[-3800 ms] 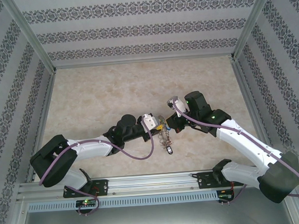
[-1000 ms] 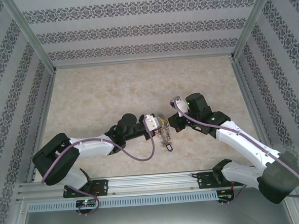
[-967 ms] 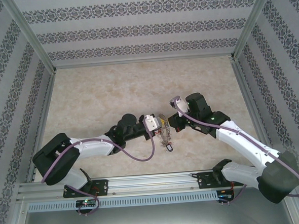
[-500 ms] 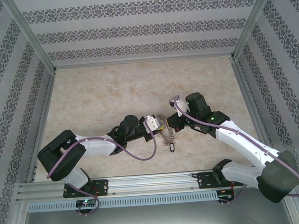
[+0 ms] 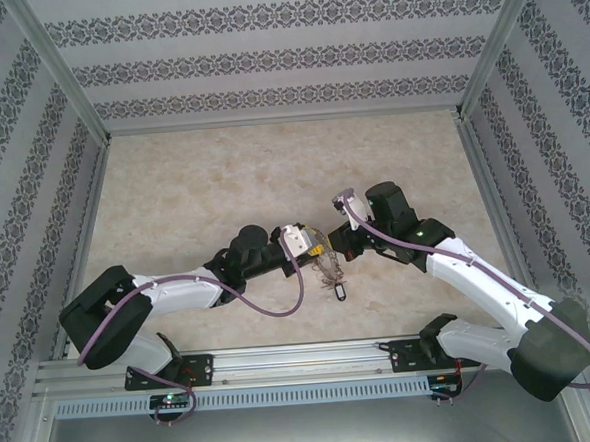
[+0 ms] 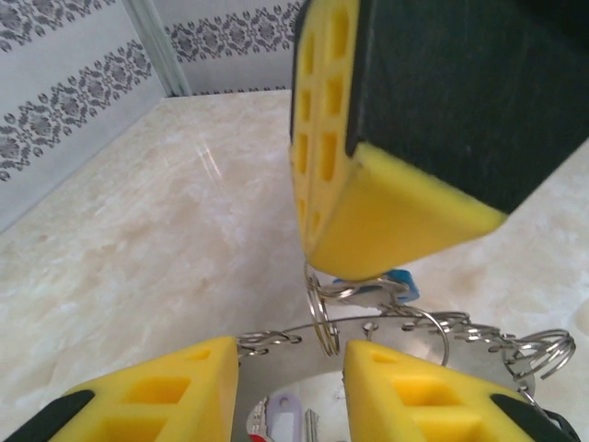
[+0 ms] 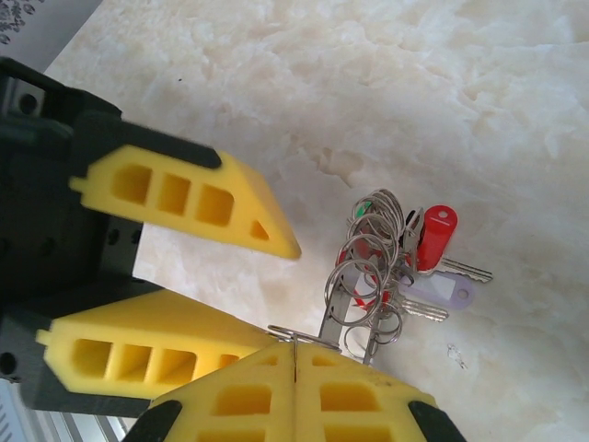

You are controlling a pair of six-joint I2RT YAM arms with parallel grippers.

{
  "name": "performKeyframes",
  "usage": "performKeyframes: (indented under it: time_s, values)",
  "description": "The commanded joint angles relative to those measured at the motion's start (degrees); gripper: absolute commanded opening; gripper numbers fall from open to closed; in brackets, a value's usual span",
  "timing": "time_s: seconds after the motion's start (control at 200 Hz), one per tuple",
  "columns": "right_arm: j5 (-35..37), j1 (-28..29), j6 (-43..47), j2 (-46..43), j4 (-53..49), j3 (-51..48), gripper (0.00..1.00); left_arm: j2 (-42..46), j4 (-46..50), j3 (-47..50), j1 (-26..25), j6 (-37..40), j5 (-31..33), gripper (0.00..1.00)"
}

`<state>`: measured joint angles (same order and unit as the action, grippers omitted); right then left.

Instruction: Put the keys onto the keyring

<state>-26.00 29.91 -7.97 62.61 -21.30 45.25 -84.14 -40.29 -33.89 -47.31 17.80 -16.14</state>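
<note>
right gripper [image 7: 294, 357] is clamped tight, pads meeting with no gap, pinching a small split ring [image 7: 293, 334] of the keyring [image 7: 366, 267]. we can't see how much of that split ring sits inside the pads. left gripper [image 6: 291, 359] is spread apart with nothing held, and the keyring's wire crosses just beyond its tips. the rest of the loop is cut off there by the frame bottom and the yellow pads. from above the two grippers meet mid-desk, keyring dangling just below them, too small there to count keys. we can't tell if it touches the desk [image 5: 202, 177]. a red tag [image 7: 433, 235] and a pale lilac tag [image 7: 444, 295] poke out of the bundle. a blue tag [image 6: 401, 282] is half hidden behind the right gripper. a dark tag [image 5: 339, 292] hangs lowest. open desk lies on every side of the grippers, with the patterned walls [image 5: 264, 43] well apart from them.
</note>
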Motion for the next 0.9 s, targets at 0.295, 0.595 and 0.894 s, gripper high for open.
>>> performKeyframes:
  time_s: [0.295,0.595,0.894]
  values:
    - [-0.16,1.11,1.40,-1.97,-0.10,2.12,0.00,-0.23,3.46,-2.09,-0.33,0.48,-0.53,0.32]
    - [0.02,1.42,1.45,-2.33,-0.10,1.72,0.00,-1.23,3.39,-2.93,-0.35,0.13,-1.41,0.32]
    - [0.25,1.73,1.48,-2.48,-0.21,2.00,0.00,-2.57,5.13,-5.02,-0.33,0.97,-3.10,0.30]
